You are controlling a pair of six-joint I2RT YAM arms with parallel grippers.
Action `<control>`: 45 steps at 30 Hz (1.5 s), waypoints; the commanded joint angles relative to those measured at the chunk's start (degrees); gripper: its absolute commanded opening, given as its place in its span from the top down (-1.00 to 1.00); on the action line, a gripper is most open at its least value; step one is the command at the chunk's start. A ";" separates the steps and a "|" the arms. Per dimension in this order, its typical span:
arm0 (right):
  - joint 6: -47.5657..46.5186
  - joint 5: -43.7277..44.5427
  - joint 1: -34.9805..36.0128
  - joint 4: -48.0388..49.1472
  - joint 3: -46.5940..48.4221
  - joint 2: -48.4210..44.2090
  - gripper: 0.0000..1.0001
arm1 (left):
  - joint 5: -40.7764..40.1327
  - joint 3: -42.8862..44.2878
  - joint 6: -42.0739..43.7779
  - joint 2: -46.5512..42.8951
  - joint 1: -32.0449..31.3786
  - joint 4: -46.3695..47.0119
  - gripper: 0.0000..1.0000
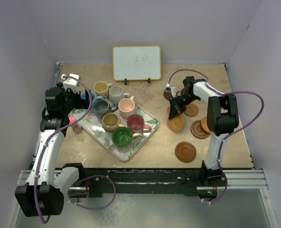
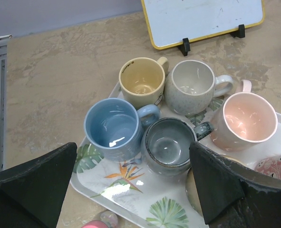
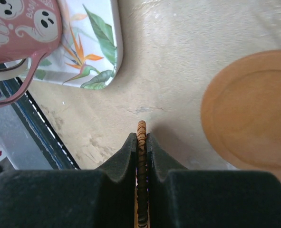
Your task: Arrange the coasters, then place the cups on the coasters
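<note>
- Between the clenched fingers of the right tool [image 3: 141, 142], a coaster [image 3: 141, 127] stood on edge with its striped rim showing, over the bare worktop [image 3: 178, 57].
- Just right of it in the wrist view, a second coaster [image 3: 249, 109], light orange, lay flat on the worktop.
- Seen from above, the remaining coasters [image 1: 185, 151] lay scattered on the right half of the worktop. Two of them overlapped near the right arm, and a dark one sat further back.
- On the left half, the cups [image 1: 122, 137] stood grouped on a leaf-patterned tray [image 1: 147, 135], none of them on a coaster.
- The red cup [image 3: 16, 23] near the tray's corner carried white ghost faces and pumpkins, with lettering that read "BOO".
- The yellow cup [image 2: 140, 80] had small dark writing inside its rim, too small to read.
- The left tool [image 2: 132, 147] was spread wide and grasped nothing. It hung over the light blue cup [image 2: 111, 126] and the grey-blue cup [image 2: 169, 145] at the tray's left end.
- At the back, a yellow-framed whiteboard [image 1: 136, 62] stood on black feet, and its faint marks could not be read.
</note>
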 commanded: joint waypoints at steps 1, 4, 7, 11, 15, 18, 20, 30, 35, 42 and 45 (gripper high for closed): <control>-1.76 -3.19 1.82 0.51 -1.75 -2.78 1.00 | 0.99 1.26 0.36 0.10 0.39 3.41 -0.97; -2.28 -3.01 2.14 0.27 -2.13 -1.85 1.00 | 1.08 1.13 0.27 0.09 0.37 3.55 -0.97; -2.97 -2.61 2.14 -0.56 -2.37 -0.63 1.00 | 0.93 1.08 0.24 0.01 0.40 3.49 -0.97; -4.08 -0.89 1.82 -1.54 -2.49 0.73 0.87 | 0.61 0.97 0.52 -0.18 0.36 3.42 -0.97; -5.88 0.75 0.93 -2.47 -2.90 1.22 0.72 | 0.42 0.87 0.69 -0.51 0.39 3.09 -0.97; -7.08 2.47 -0.17 -2.93 -3.29 1.27 0.61 | 0.38 0.73 0.79 -0.61 0.39 2.98 -0.97; -7.48 3.37 -0.67 -2.66 -3.96 1.05 0.55 | 0.45 0.57 0.71 -0.57 0.44 3.04 -0.97; -7.79 4.43 -1.82 -2.27 -3.25 1.05 0.23 | 0.56 0.66 0.69 -0.57 0.45 3.33 -0.97; -7.61 4.69 -1.82 -2.39 -2.93 0.75 0.09 | 0.47 0.57 0.65 -0.93 0.45 3.32 -0.97; -6.09 4.51 -1.82 -2.60 -1.32 -0.67 -0.09 | 0.55 0.43 0.45 -1.10 0.47 3.67 -0.97; -5.04 4.79 -1.82 -2.70 0.07 -1.95 -0.20 | 0.56 0.50 0.29 -1.30 0.47 3.60 -0.97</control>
